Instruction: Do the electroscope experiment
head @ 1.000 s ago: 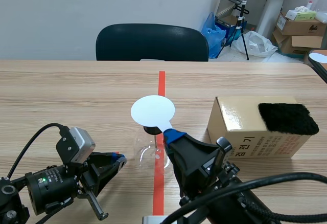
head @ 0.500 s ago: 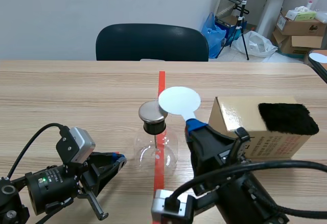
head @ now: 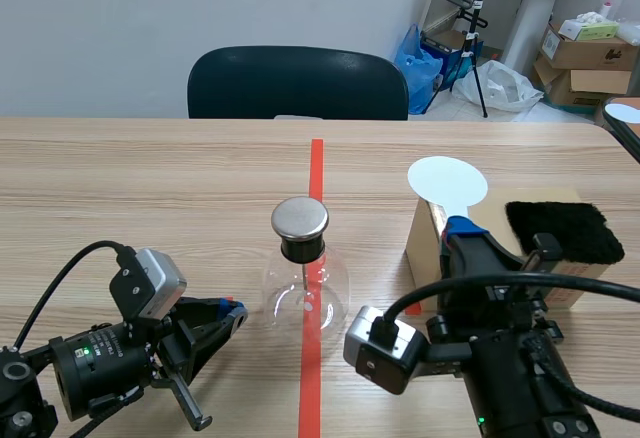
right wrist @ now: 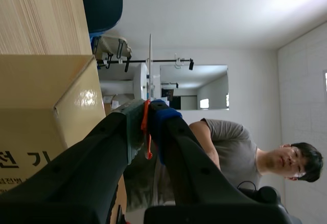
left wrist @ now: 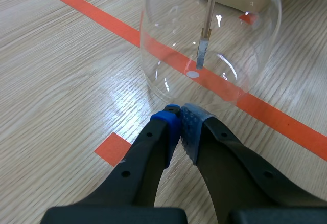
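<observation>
Left gripper: your left gripper (head: 232, 310) lies low over the table (head: 120, 188), its two fingers closed tip to tip with nothing between them.
Flask: the flask (head: 305, 288) stands upright on the tape line (head: 311, 378) at the middle of the table. It is just ahead of your left fingertips; you cannot tell from the wrist view whether they touch the glass.
Cap: a round metal cap (head: 300, 218) sits on the flask's black neck.
Rod: inside the glass a thin rod (left wrist: 208, 9) hangs straight down, with a grey strip at its lower end.
Right gripper: your right gripper (head: 460, 226) is clamped on the disc's thin orange handle (right wrist: 146, 127), which sits between the two pads.
Disc: the white disc (head: 447, 180) is held up over the box's left end. It is well to the right of the cap and apart from it.
Box: the box (head: 425, 243) stands right of the flask, partly hidden by your right arm. A black cloth (head: 560, 231) lies on its top at the right end.
Beyond: a dark chair (head: 298, 81) stands at the table's far edge. A person (right wrist: 240, 147) shows past the fingers in the right wrist view.
</observation>
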